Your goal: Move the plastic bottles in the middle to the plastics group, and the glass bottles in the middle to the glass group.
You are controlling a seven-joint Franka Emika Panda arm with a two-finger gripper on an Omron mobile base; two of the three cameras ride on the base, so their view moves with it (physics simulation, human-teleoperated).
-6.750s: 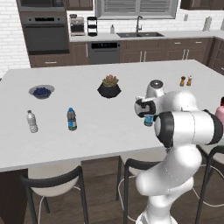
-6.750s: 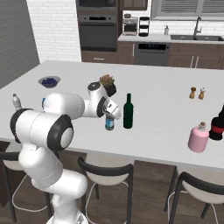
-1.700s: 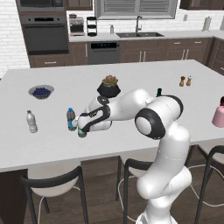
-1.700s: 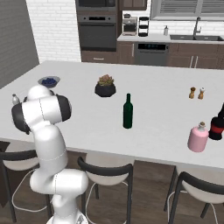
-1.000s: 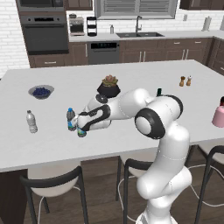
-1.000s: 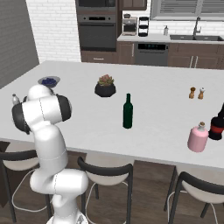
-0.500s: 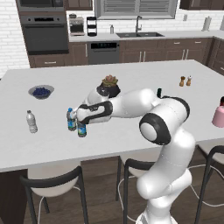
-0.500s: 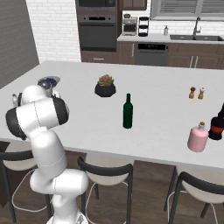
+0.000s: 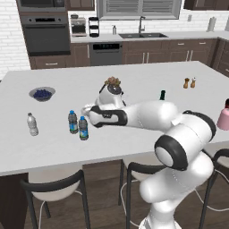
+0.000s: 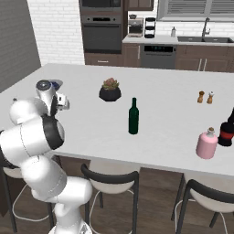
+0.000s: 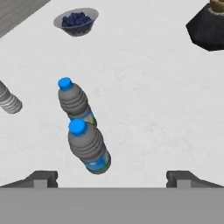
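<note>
A small clear plastic bottle (image 9: 83, 128) (image 11: 89, 148) with a blue cap and label stands free on the white counter. Right beside it is another blue-capped bottle (image 9: 73, 121) (image 11: 74, 101), with a paler clear bottle (image 9: 31, 124) (image 11: 8, 101) further left. My gripper (image 9: 86, 109) (image 11: 111, 177) hovers open just above and to the right of the nearer bottle, with nothing between its fingers. The dark-green glass bottle (image 10: 133, 116) stands mid-counter. A squat pink bottle (image 10: 207, 143) stands at the right, next to a dark reddish-black bottle (image 10: 226, 130).
A black plant pot (image 9: 112, 82) (image 10: 110, 91) sits behind my arm. At the back left is a bowl of blueberries (image 9: 42, 93) (image 11: 76, 21). Two small orange shakers (image 10: 205, 97) stand at the back right. Stools line the near edge of the counter (image 9: 134, 147).
The jaws have opened and let go of the blue-capped bottle, which now stands beside the other one. The hand has risen and drawn back to the right of it.
</note>
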